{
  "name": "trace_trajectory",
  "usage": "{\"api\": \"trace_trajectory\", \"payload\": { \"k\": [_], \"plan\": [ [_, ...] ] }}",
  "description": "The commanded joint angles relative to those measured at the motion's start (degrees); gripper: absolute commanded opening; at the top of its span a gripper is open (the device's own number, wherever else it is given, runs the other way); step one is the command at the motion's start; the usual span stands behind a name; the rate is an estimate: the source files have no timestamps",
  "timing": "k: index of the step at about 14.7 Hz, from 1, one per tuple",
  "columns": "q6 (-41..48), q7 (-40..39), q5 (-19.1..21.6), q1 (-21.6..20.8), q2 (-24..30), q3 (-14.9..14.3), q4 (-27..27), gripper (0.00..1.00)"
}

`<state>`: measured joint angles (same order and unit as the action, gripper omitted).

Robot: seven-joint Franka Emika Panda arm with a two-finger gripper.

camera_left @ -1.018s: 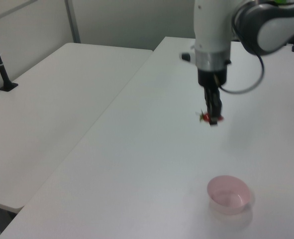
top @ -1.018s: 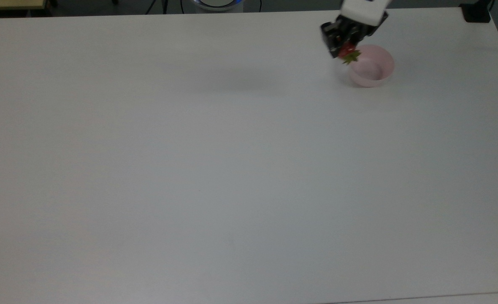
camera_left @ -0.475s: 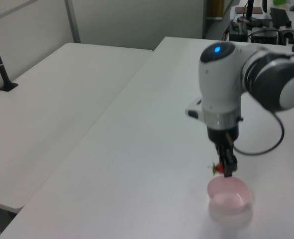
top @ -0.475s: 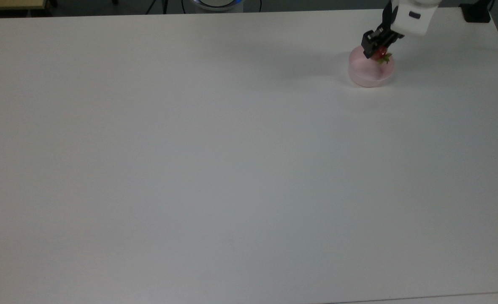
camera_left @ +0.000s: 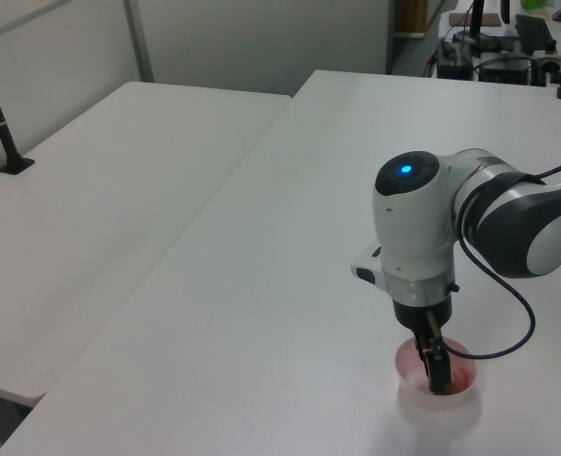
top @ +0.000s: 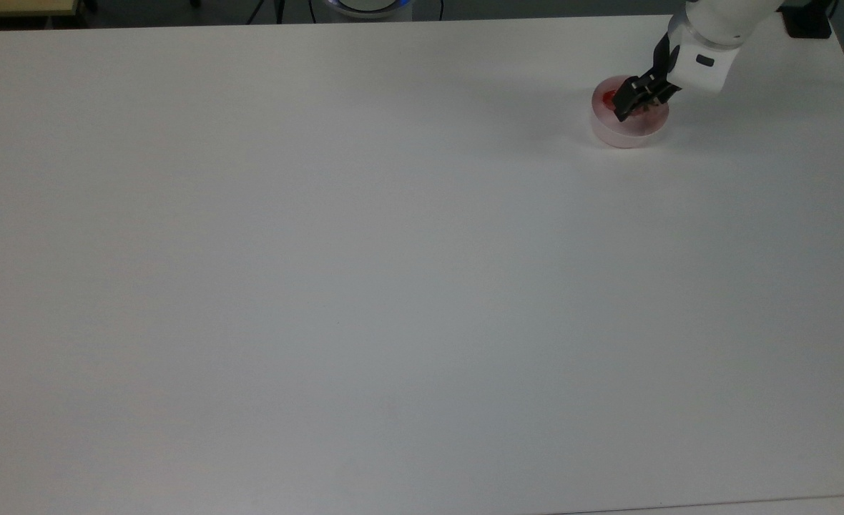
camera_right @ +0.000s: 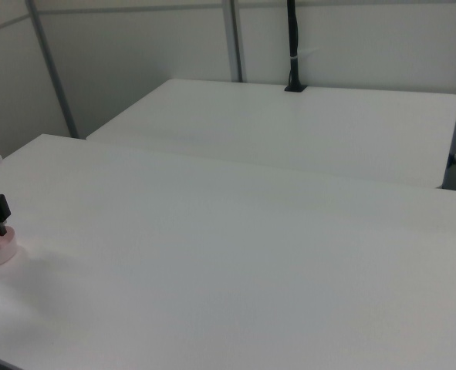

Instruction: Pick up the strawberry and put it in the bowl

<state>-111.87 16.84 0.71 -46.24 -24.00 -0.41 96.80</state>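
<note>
Red strawberry [top: 610,97] sits low inside the pale pink bowl [top: 616,134], near the white tabletop's [top: 322,250] corner. The gripper [top: 628,109] dips into the bowl; its grip I cannot tell.

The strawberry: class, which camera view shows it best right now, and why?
The top view: the strawberry shows as a red patch inside the bowl, beside the gripper. The left view gives only a red tint in the bowl behind the fingers; the right view gives a faint red spot at its left edge.
</note>
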Motion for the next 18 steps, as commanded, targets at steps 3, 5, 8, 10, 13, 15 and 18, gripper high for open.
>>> {"api": "trace_trajectory", "payload": {
  "k": [3,5,8,10,13,15,18],
  "plan": [
    [9.89,6.62,-0.71,8.16,13.87,3.56,-0.12,1.0],
    [14.99,6.71,-3.68,16.91,20.27,7.32,-0.12,1.0],
    [16.6,2.87,-6.07,32.58,24.52,12.97,-0.47,1.0],
    [17.65,-6.77,-6.42,37.09,24.44,10.36,-0.65,1.0],
    [16.86,-15.34,-6.25,38.59,24.09,-0.02,-1.0,1.0],
    [16.25,-16.92,-5.81,41.92,24.09,-0.12,-1.0,1.0],
    [15.72,-17.02,-5.46,42.2,23.83,-0.47,-0.92,1.0]
  ]
}}
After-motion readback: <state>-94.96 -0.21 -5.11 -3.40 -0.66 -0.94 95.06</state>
